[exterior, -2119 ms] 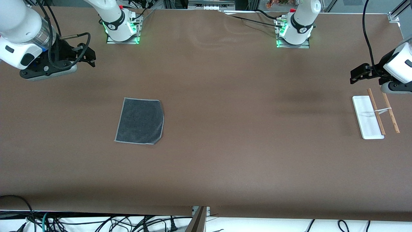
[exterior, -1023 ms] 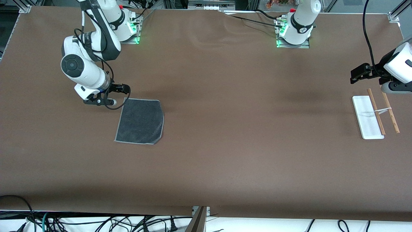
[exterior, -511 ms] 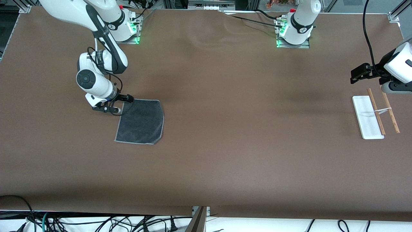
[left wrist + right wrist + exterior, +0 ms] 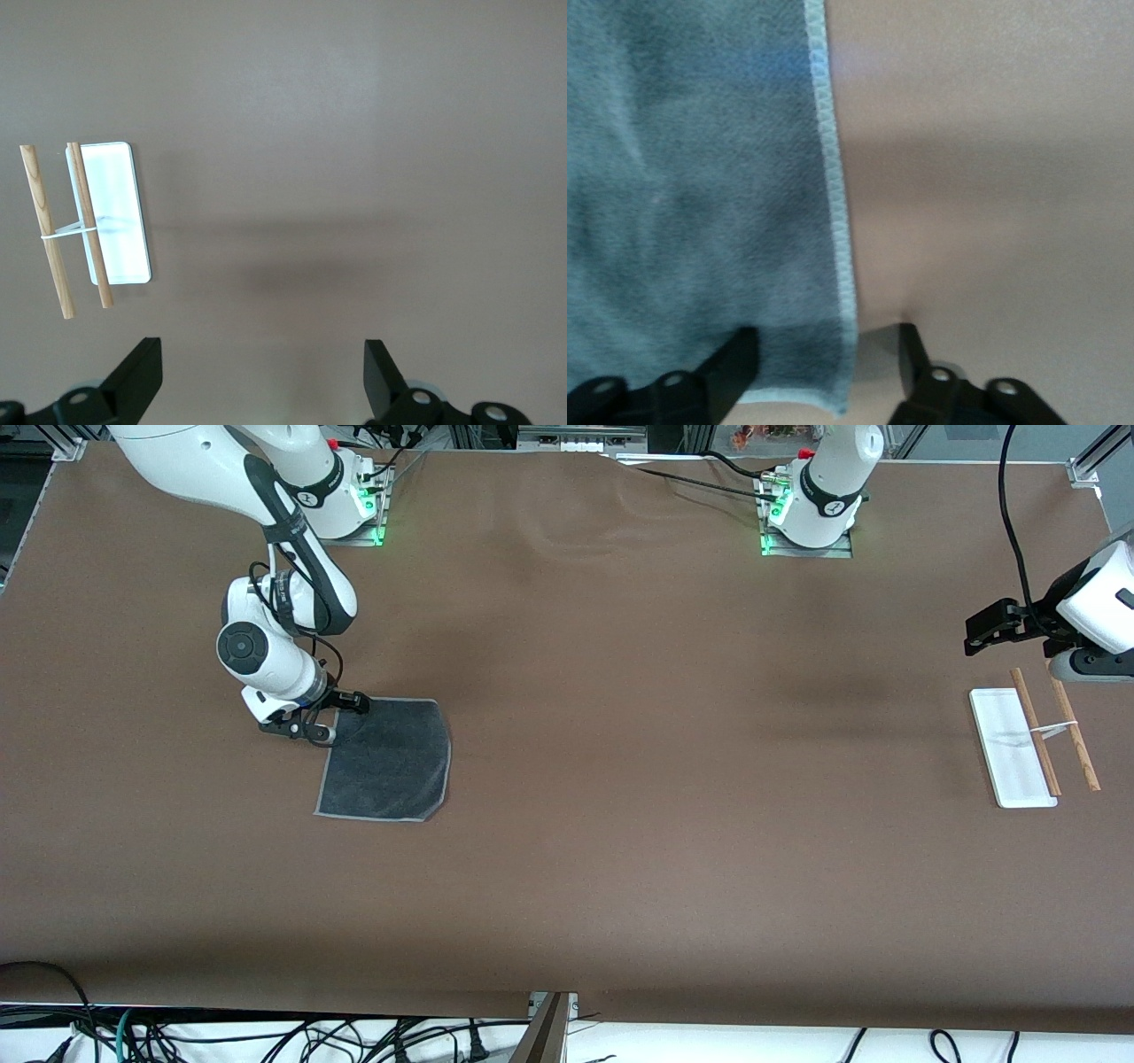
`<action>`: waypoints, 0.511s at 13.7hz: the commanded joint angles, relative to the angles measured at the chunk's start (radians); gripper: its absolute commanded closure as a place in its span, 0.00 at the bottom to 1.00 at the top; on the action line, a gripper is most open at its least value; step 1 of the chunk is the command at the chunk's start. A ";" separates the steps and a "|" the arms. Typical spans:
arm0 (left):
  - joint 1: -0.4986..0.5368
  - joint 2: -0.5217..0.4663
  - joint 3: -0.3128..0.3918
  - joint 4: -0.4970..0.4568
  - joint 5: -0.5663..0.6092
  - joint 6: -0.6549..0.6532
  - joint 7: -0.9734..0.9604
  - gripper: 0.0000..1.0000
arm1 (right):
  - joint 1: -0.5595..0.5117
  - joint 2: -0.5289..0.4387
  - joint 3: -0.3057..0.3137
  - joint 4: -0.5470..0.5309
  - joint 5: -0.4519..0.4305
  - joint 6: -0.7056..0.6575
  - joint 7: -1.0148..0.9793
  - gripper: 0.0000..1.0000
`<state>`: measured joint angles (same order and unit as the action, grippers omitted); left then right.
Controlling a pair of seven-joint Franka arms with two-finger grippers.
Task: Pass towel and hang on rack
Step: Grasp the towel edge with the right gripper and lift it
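Front view, upper left of frame: right gripper (image 4: 341, 717) is down at the table (image 4: 620, 824), at the corner of the towel (image 4: 387, 760) that lies farthest from the front camera and toward the right arm's end; fingers apart, one finger (image 4: 735, 359) over the cloth, the other (image 4: 911, 350) on bare table just off the towel's light stitched edge; the corner sits between them, not yet pinched.

Towel: dark grey, lighter grey border, lying flat on the table in the left-centre of the front view; in the right wrist view it (image 4: 691, 195) fills the left half of the frame, with the border running top to bottom near the middle.

Rack (image 4: 1032, 742): right edge of the front view, toward the left arm's end of the table, well apart from the towel; flat white base with two thin brown rods and a thin white crosspiece joining them; in the left wrist view it (image 4: 84, 226) shows at middle left.

Left gripper (image 4: 974, 638): waits in the air at the upper right of the front view, over bare table just beside the rack; fingers (image 4: 137, 376) spread wide, holding nothing.
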<state>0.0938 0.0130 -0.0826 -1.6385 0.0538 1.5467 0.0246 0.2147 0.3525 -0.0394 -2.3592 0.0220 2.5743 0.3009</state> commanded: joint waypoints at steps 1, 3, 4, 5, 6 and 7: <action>0.007 0.010 -0.003 0.029 -0.025 -0.022 0.018 0.00 | -0.006 -0.012 0.007 -0.011 0.013 0.003 0.001 0.58; 0.007 0.010 -0.003 0.029 -0.025 -0.022 0.018 0.00 | -0.006 -0.012 0.009 -0.008 0.012 -0.003 0.000 0.76; 0.007 0.010 -0.003 0.029 -0.025 -0.022 0.018 0.00 | -0.006 -0.013 0.010 -0.008 0.013 -0.006 0.000 0.85; 0.007 0.010 -0.003 0.029 -0.025 -0.023 0.018 0.00 | -0.006 -0.016 0.012 -0.006 0.013 -0.008 -0.005 0.95; 0.007 0.010 -0.003 0.029 -0.025 -0.022 0.018 0.00 | -0.006 -0.023 0.012 -0.005 0.012 -0.014 -0.009 1.00; 0.007 0.010 -0.003 0.029 -0.025 -0.022 0.018 0.00 | -0.002 -0.032 0.013 0.006 0.012 -0.043 -0.012 1.00</action>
<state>0.0937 0.0130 -0.0827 -1.6385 0.0538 1.5467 0.0246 0.2136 0.3360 -0.0414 -2.3574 0.0204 2.5622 0.3003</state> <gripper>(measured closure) 0.000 0.943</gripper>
